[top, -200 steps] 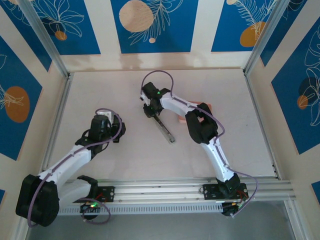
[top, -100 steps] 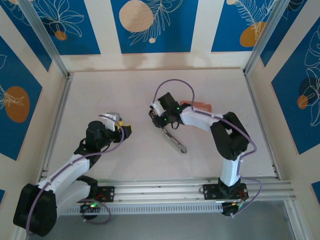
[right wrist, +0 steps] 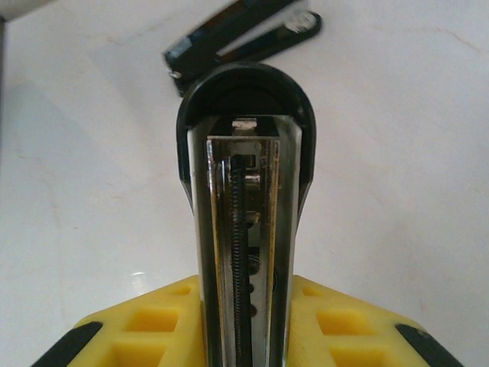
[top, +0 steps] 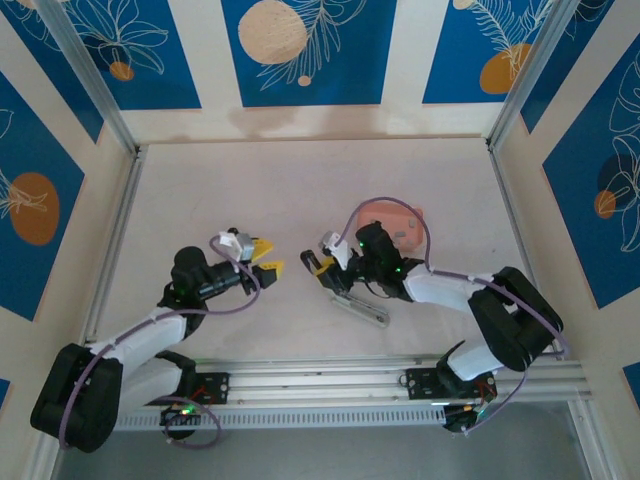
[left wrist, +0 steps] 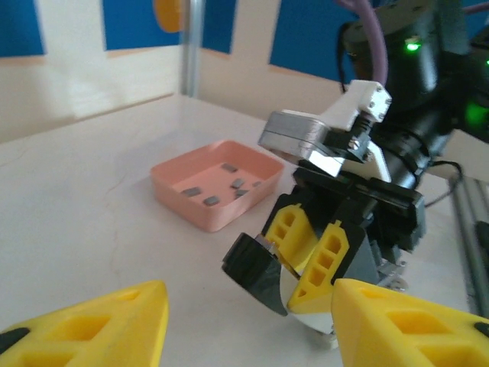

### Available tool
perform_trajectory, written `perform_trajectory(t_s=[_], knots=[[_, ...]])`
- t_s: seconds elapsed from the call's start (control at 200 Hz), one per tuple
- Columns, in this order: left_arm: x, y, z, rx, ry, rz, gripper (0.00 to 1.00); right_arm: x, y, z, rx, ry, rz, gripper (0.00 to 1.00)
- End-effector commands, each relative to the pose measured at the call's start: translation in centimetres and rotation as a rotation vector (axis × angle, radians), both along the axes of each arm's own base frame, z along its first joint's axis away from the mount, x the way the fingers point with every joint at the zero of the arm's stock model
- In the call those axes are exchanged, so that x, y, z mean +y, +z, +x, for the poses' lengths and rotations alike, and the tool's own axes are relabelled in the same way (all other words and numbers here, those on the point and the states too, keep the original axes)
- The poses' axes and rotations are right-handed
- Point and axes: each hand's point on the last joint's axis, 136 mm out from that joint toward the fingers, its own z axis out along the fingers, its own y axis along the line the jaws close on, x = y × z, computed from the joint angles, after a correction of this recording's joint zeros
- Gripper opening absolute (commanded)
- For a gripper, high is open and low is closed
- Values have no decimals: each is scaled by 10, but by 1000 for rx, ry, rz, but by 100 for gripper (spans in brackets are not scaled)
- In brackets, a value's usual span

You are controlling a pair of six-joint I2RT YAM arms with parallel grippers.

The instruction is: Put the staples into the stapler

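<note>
Down near the front of the white table point(top: 250, 180), my right gripper point(left wrist: 296, 260) is clamped on the small slim black stapler with the silvery-grey inner rail point(right wrist: 244, 191), pinching it from both sides. From the right wrist camera the held arm runs straight out away from me, long axis dead centre. The rail and its thin coiled spring face the lens, and the rounded black end is farthest out. From overhead the stapler's long axis sits on a diagonal: one end at my right gripper, the rest trailing off toward the near edge and to the right. Can't tell if it's touching the tabletop or just above it.

My left gripper point(top: 268, 255) is spread wide with nothing in it, tips aimed at the right one, close but not touching.

Container-wise, the salmon-pink square tray point(left wrist: 195, 212) sits farther back on the table, beyond my right arm and partly hidden by it from overhead. Lying flat in it are the staples point(left wrist: 238, 183), a handful of tiny dark-grey metal strips scattered loosely across the floor of the tray.
</note>
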Motion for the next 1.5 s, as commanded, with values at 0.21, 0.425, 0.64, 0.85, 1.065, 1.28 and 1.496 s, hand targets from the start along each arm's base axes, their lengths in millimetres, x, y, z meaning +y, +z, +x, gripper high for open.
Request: perform_trajectory(t_s=[0.21,0.425,0.64,0.85,1.065,1.28,1.496], knots=[[-35,9,-52,-214,-293,74,59,24,51,-46,-279,287,185,23],[-45,-1,-63,-202,-358,112,57,30,55,-65,-311,372,217,23],[-49,-2,-67,-203,-381,113,52,34,60,-73,-316,415,240,23],[-54,-2,-72,-194,-406,118,45,36,66,-76,-322,436,256,23],[-55,1,-74,-205,-407,118,23,36,68,-75,-317,435,254,24],[-46,5,-70,-210,-334,186,19,22,73,-64,-228,288,247,42],[-28,8,-74,-231,-292,342,20,-12,55,-28,206,-160,182,54]])
